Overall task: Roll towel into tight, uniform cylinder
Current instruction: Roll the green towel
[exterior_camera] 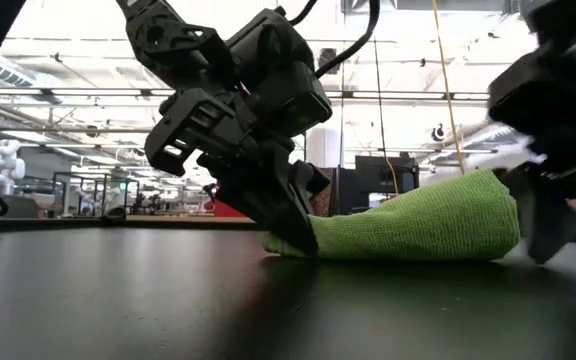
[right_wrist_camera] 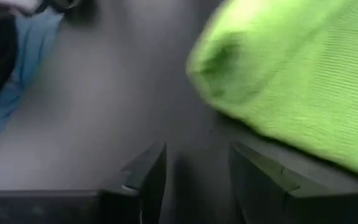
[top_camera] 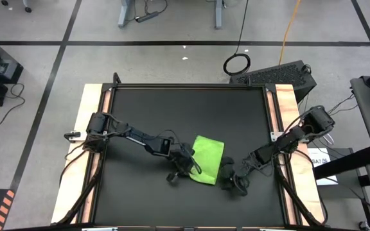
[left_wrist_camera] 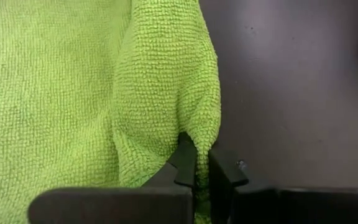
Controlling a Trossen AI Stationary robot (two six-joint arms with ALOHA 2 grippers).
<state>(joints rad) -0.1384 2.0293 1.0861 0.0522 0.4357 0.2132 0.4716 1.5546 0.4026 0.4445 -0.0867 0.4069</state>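
Pinching the towel's edge while the other jaws stand free

Gripping is the business of the left gripper [left_wrist_camera: 196, 163]: its jaws are pressed together on a narrow fold at the edge of the towel [top_camera: 208, 159], with only a thin sliver of green cloth between the tips. In the low view this gripper [exterior_camera: 293, 238] comes down at a slant to the towel's near corner [exterior_camera: 408, 225], right at the tabletop [top_camera: 140, 192].

The right gripper [right_wrist_camera: 194, 171] has its jaws parted, with bare tabletop showing between them. It holds nothing; the towel's rounded end [right_wrist_camera: 291, 74] lies just beside one jaw, and I cannot tell whether they touch. From above, this gripper [top_camera: 231, 181] sits at the towel's right-hand side, near its front corner.

The towel lies a little right of the tabletop's middle, between the two arms. It looks folded or loosely lumped, thicker at the right end and thinning towards the left, not yet an even roll.

To do this step well, I judge the pinched edge should be kept taut and turned over squarely, so each wrap lands straight on the one below. The free jaws would best steady the far end, keeping both ends level. Pulling harder on one side would probably leave the roll cone-shaped or slack.
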